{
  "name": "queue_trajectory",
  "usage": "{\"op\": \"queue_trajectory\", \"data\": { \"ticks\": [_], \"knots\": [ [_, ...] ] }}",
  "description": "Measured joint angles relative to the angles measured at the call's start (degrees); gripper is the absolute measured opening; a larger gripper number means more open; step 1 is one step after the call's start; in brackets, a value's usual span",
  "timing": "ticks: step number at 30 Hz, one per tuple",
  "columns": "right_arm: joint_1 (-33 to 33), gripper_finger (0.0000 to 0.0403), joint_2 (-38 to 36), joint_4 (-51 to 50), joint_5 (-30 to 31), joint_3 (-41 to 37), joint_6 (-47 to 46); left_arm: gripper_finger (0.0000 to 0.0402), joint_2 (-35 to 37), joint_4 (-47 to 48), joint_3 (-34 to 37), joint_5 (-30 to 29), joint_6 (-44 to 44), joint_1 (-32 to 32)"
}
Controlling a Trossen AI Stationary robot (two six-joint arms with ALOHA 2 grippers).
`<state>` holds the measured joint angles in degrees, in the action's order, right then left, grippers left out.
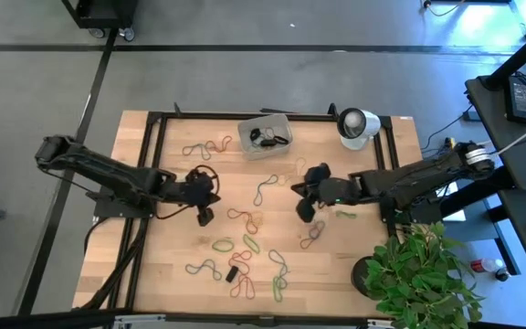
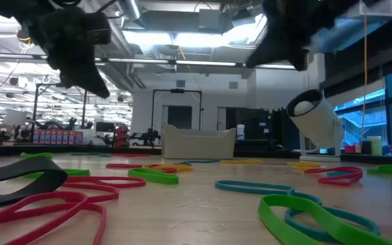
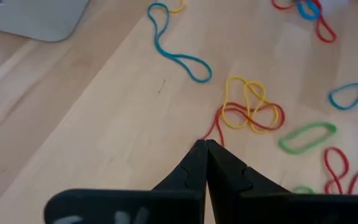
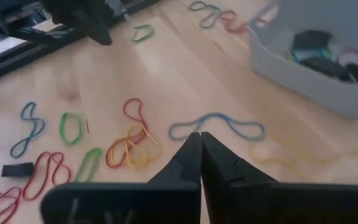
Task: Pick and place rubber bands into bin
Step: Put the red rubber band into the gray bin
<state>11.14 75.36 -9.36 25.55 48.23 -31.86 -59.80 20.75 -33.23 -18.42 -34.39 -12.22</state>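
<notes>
wooden table (image 1: 354, 238) framed by a black rail, scattered with rubber bands (image 1: 245, 239) across its middle and near half. left arm (image 1: 108, 174) reaching in from the left, right arm (image 1: 409, 178) from the right. potted plant (image 1: 423, 274) at the near right corner. bin (image 1: 265, 135) at the far edge near the middle, holding several dark and coloured bands. white round camera-like object (image 1: 358, 124) just right of the bin. left gripper (image 3: 205, 149) over the table's left-centre, fingers pressed together, nothing between them; a red and yellow tangle (image 3: 252, 112) lying just beyond the tips. right gripper (image 4: 199, 140) right of centre, fingers likewise closed and empty, tips near a blue band (image 4: 216, 124). small black strip (image 1: 232, 273) near the front.
</notes>
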Motion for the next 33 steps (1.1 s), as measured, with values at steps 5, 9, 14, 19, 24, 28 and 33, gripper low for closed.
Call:
{"op": "queue_trajectory", "data": {
  "ticks": [5,9,14,19,24,28,33],
  "knots": [
    [-0.6,0.0004,13.7,-5.9,-0.1,15.7,5.5,0.0001,7.9,0.3,3.6,0.2,2.9,-0.7],
    [-0.6,0.002,25.9,-11.7,0.0,29.1,9.7,0.0002,13.9,0.6,6.1,1.3,4.7,-0.9],
    [-0.6,0.0054,39.6,-19.8,-2.5,44.8,9.9,0.0001,19.7,3.3,8.6,3.8,5.2,-0.9],
    [-0.6,0.0096,49.9,-26.6,-7.3,55.6,11.1,0.0002,22.5,7.8,8.7,5.6,6.2,-0.9],
    [-0.8,0.014,57.1,-29.7,-11.7,61.5,10.1,0.0003,23.6,7.9,8.7,7.9,8.0,-0.9],
    [-1.3,0.0164,60.5,-29.1,-12.1,63.3,9.9,0.0001,24.3,8.5,8.7,8.1,8.2,-0.9],
    [-2.4,0.0168,62.6,-28.1,-12.0,63.4,8.4,0.0002,24.5,8.1,8.7,9.7,9.7,-0.9]
  ]
}}
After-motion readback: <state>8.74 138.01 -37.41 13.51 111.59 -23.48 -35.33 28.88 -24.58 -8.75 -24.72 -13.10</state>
